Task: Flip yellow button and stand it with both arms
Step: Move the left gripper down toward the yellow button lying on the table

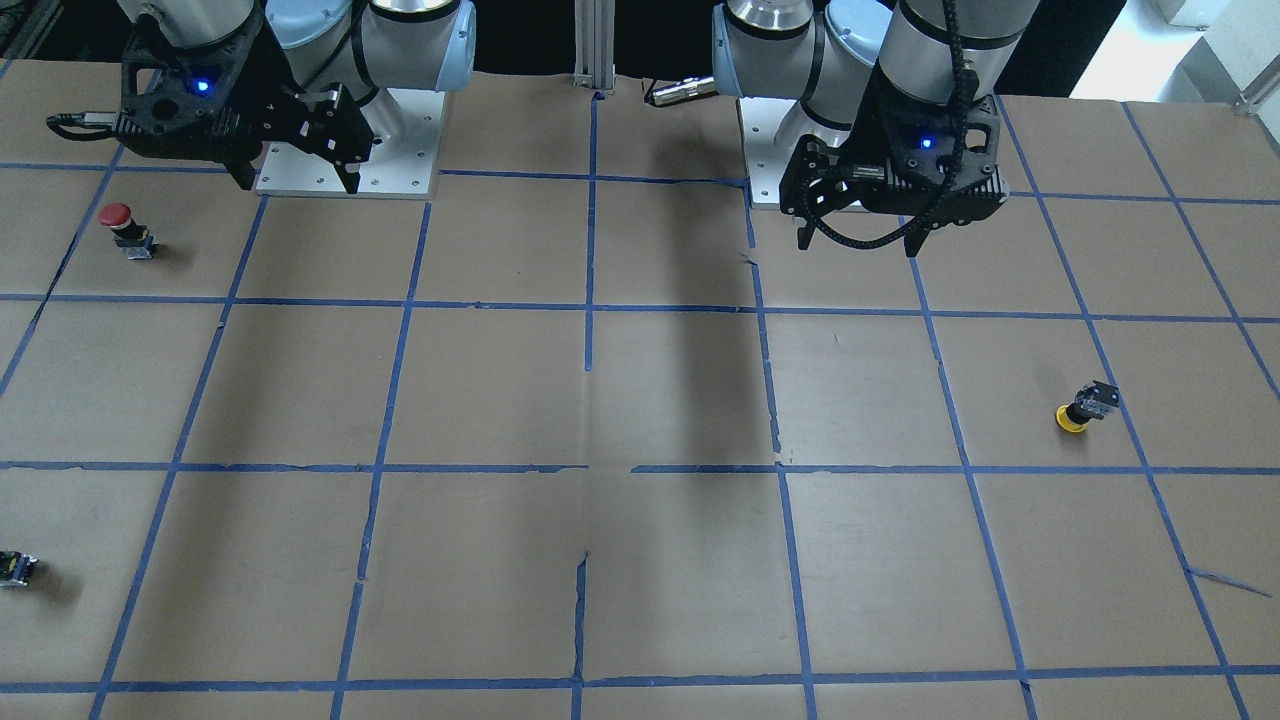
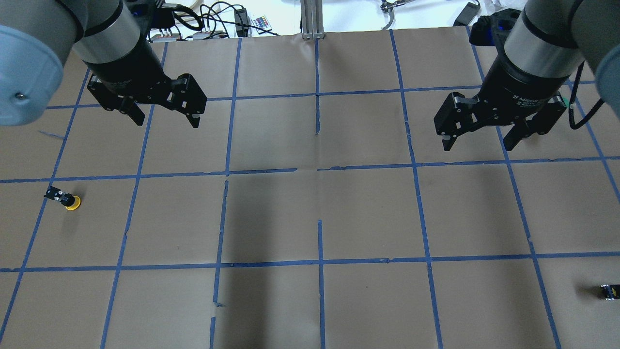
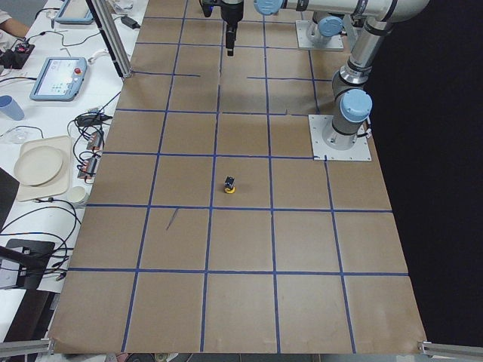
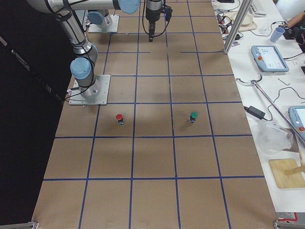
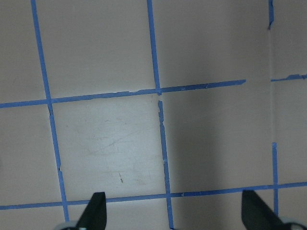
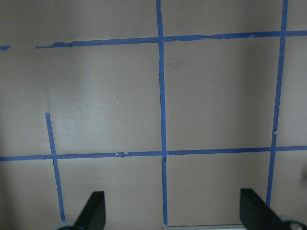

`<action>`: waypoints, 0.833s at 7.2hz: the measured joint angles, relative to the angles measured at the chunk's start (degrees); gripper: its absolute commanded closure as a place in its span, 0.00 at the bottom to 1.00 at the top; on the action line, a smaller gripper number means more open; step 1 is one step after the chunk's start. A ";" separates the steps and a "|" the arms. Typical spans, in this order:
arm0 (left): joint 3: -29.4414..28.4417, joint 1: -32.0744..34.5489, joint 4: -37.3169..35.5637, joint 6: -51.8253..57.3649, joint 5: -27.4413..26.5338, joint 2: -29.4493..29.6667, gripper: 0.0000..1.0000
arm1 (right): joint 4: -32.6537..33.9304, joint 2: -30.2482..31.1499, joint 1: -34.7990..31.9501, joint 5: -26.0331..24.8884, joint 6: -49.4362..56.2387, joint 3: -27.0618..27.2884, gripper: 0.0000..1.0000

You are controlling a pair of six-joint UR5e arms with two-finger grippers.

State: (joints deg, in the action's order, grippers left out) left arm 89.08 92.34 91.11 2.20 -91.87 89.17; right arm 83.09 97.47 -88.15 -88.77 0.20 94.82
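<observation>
Table (image 1: pixel 680 400): brown paper cover, blue tape grid, paper split in places along centre seam. We log 3 buttons on it, well apart. yellow button (image 1: pixel 1085 406), robot's L side: cap down on paper, body up. red button (image 1: pixel 128 230), R side, nr R base plate (image 1: pixel 400 150): cap up. green-capped button (image 4: pixel 193 117), same row, farther out: upright. L base plate (image 1: pixel 762 185) also on the paper.

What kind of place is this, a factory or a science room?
Probably a robot test lab. A left arm and a right arm stand at a table marked with a blue tape grid, and control tablets and cables lie on a side bench.
</observation>
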 measured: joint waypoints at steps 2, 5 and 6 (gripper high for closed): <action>0.25 -0.11 0.20 0.94 -0.01 -0.46 0.01 | 0.03 -0.03 0.00 -0.08 1.08 0.01 0.00; 1.80 -5.81 0.19 13.14 -0.45 -1.20 0.01 | 0.01 -0.06 0.00 -0.23 1.30 0.02 0.00; 2.40 -10.92 0.06 19.82 -0.51 -1.06 0.01 | 0.03 -0.08 0.00 -0.16 1.22 0.02 0.00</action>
State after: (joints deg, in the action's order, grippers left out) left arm 91.49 81.43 91.17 22.02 -92.38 88.11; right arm 83.12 97.39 -88.15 -88.93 1.42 94.84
